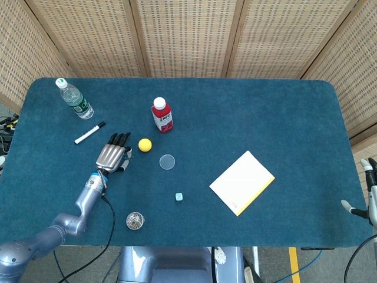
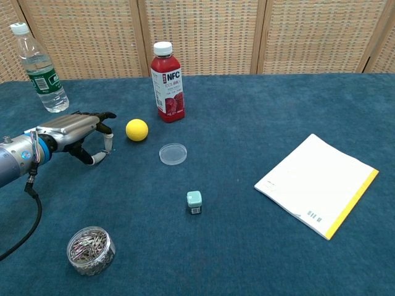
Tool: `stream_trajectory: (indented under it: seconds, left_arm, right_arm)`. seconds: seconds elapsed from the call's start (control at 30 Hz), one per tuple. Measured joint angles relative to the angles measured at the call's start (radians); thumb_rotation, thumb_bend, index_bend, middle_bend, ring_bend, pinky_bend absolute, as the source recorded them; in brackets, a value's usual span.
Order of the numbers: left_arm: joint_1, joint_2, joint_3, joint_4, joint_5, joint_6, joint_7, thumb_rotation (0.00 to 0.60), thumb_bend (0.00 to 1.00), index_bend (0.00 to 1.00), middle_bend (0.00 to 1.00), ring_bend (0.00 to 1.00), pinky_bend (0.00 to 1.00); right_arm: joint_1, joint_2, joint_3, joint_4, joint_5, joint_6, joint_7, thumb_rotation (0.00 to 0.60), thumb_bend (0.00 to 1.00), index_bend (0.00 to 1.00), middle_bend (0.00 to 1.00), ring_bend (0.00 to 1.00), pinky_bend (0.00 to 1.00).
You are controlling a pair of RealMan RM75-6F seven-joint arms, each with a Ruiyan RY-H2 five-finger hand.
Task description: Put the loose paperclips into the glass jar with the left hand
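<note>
One blue felt table (image 1: pixel 283 112). One white-yellow notepad (image 2: pixel 318 183) right. Two bottles far left: red juice bottle (image 2: pixel 167 82), clear water bottle (image 2: pixel 39 69). Left hand (image 2: pixel 75 133) rests half-open, empty, left of one yellow ball (image 2: pixel 137 129). One round glass jar (image 2: pixel 91 250), near left, full of paperclips (image 2: pixel 86 244). Right hand (image 1: pixel 368 191): only sliver visible at right edge, state unclear.

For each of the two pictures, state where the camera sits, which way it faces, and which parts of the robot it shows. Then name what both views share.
Head view: high above the near edge, looking steeply down on the whole table; shows the left hand with its arm, and part of the right hand at the frame's edge.
Chest view: low at the near edge, looking across toward the wicker screen; shows only the left hand.
Shared: juice bottle, yellow ball, jar of paperclips, notebook.
</note>
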Motion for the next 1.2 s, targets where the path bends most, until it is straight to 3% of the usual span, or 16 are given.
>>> stream_trajectory:
  seconds: [0.73,1.2]
  left_arm:
    - [0.006,0.007,-0.001,-0.010,0.003,0.014,0.004,0.600,0.32,0.97,0.00,0.00,0.00]
    - [0.007,0.041,-0.004,-0.059,0.014,0.039,-0.002,0.600,0.43,0.97,0.00,0.00,0.00]
  right_arm:
    - [0.000,0.001,-0.001,0.000,-0.001,-0.001,0.003,0.600,0.00,0.00,0.00,0.00,0.00]
    - [-0.001,0.002,0.000,-0.003,-0.003,0.001,0.006,0.600,0.00,0.00,0.00,0.00,0.00]
